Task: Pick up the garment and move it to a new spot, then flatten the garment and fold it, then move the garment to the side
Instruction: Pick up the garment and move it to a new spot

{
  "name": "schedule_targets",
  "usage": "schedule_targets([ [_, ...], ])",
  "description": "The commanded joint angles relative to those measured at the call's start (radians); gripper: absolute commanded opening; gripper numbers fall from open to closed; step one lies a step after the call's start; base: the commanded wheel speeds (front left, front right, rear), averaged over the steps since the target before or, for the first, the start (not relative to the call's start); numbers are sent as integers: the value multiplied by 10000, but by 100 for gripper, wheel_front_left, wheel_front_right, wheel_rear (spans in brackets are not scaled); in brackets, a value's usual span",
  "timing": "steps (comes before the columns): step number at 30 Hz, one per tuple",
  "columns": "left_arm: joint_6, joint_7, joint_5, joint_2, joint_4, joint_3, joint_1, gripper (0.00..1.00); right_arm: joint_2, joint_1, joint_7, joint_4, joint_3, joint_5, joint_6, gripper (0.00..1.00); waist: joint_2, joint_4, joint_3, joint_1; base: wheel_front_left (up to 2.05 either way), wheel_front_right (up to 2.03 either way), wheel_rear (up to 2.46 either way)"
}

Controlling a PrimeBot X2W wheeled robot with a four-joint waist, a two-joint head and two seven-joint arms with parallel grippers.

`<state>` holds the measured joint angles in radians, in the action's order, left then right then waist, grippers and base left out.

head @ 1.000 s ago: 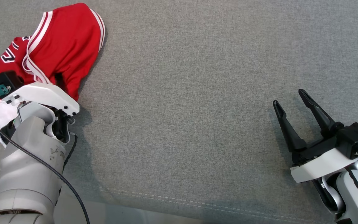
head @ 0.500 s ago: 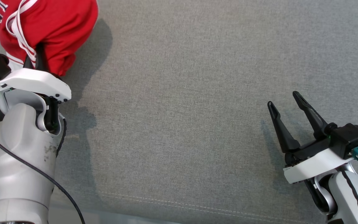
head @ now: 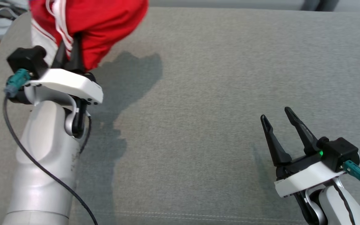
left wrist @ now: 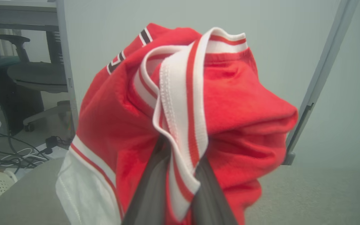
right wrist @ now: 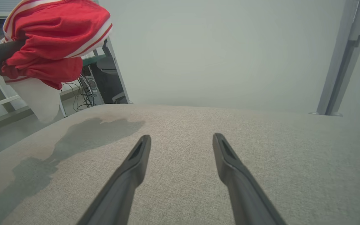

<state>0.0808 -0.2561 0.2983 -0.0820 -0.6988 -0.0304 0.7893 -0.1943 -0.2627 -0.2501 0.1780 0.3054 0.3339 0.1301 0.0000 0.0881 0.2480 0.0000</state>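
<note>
Bright diffuse light, soft broad shadow beneath the garment, mild blur.

A red garment with white-and-red striped trim is seen bunched at the upper left, pinched between the closed jaws of the left gripper. A dark shadow is cast just beside it on the grey fabric-covered table. The right gripper is found at the lower right, well apart from the garment, its jaws spread wide and pointed up and slightly leftward above the table.
</note>
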Motion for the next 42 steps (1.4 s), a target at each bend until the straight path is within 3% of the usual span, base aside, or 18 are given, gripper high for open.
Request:
schedule_targets([
  [1,127,-56,-97,-274,344,56,-13,0,50,173,-116,-197,91,72,6,100,0,-446,-364,0,0,0,0],
  [17,487,127,-872,26,-410,-2880,-615,0,486,1045,-116,-187,-141,142,6,100,0,-2699,-1257,0,0,0,0],
  [27,365,7,-1170,84,-1974,-3516,-1590,0,553,1194,-116,-201,-10,129,6,100,0,-3247,-1178,0,0,0,0],
  [28,337,-12,-1131,99,-2109,-3496,-1644,7,564,1178,-116,-208,0,130,6,100,0,-3263,-1151,0,0,0,0],
  [31,341,-33,-1082,128,-2381,-3518,-1704,8,578,1148,-116,-247,-12,110,6,100,0,-3272,-1066,0,0,0,0],
  [32,346,-40,-1048,143,-2473,-3522,-1695,18,584,1130,-116,-270,-43,93,6,100,0,-3257,-1018,0,0,0,0],
  [33,347,-45,-1048,154,-2559,-3542,-1678,45,589,1119,-116,-276,-66,72,6,100,0,-3240,-992,0,0,0,0],
  [34,343,-49,-1064,167,-2593,-3574,-1639,96,587,1116,-116,-277,-105,56,6,100,0,-3190,-951,0,0,0,0],
  [35,318,-51,-1063,180,-2603,-3582,-1608,100,583,1114,-116,-260,-132,37,6,100,0,-3142,-935,0,0,0,0],
  [42,211,-55,-813,248,-1863,-3373,-1787,100,643,1147,-116,-162,-290,-55,6,100,0,-2641,-1188,0,0,0,0],
])
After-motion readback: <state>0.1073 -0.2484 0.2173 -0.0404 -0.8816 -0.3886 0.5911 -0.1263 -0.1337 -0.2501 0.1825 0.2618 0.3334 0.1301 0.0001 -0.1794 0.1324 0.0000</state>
